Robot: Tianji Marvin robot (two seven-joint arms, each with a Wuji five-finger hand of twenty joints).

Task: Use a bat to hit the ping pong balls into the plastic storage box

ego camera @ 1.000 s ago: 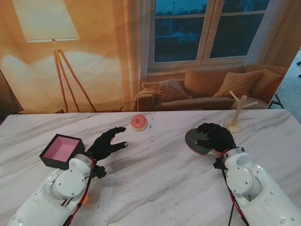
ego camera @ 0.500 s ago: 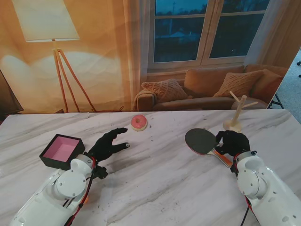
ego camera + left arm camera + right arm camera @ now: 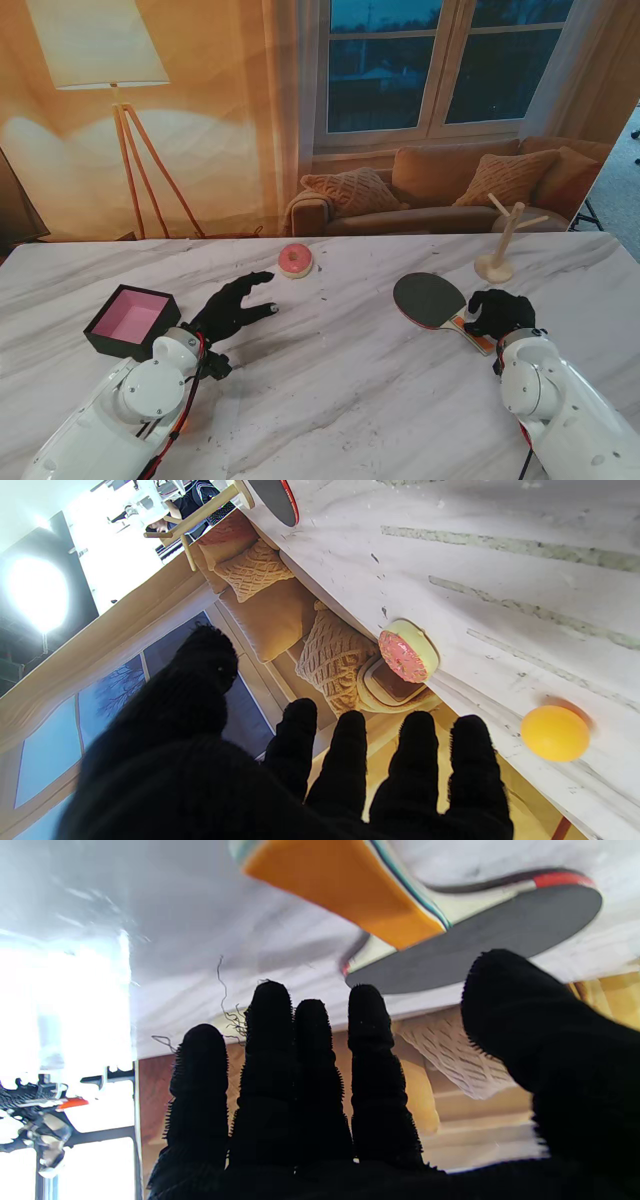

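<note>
Nearest the robot, the right robot hand (image 3: 499, 312) hangs over the bat's (image 3: 432, 300) handle with its fingers apart and seemingly not yet closed on it, though the stand view hides the contact, while the left robot hand (image 3: 232, 305) is spread and holds nothing. So the task looks barely begun: the bat lies flat on the table (image 3: 340, 400), one orange ping pong ball (image 3: 555, 732) sits on the table partly hidden under the left forearm, and the black, pink-lined storage box (image 3: 132, 322) holds no visible ball. Farther off stand a pink donut (image 3: 296, 260) and a wooden rack (image 3: 500, 245), and no brand or writing can be read anywhere.
</note>
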